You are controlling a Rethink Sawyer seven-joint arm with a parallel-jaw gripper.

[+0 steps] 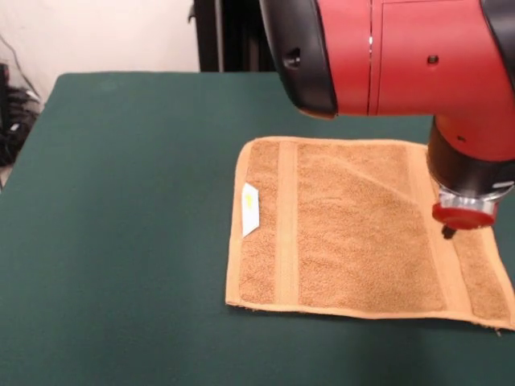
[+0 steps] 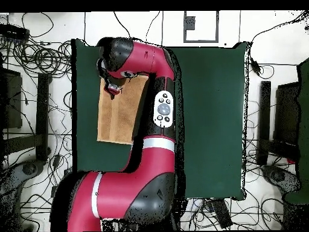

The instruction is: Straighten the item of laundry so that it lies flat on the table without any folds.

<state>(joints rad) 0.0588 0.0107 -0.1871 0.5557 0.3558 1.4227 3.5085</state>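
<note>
The tan-orange towel (image 1: 354, 233) lies spread out on the dark green table (image 1: 121, 241), right of centre in the front view. Its edges look straight; a faint diagonal crease runs across its upper right part. A woven band (image 1: 287, 225) runs near its left edge, beside the white label (image 1: 250, 209). A second band runs near the right edge. My gripper (image 1: 448, 232) hangs over the towel's right band, clear of the cloth. In the overhead view the towel (image 2: 121, 118) lies at the table's left part, with the gripper (image 2: 112, 92) over its top left corner.
My red arm (image 2: 154, 109) stretches over the table along the towel's right side in the overhead view. Cables and equipment lie on the floor round the table (image 2: 211, 121). The towel's right corner reaches the picture's edge in the front view.
</note>
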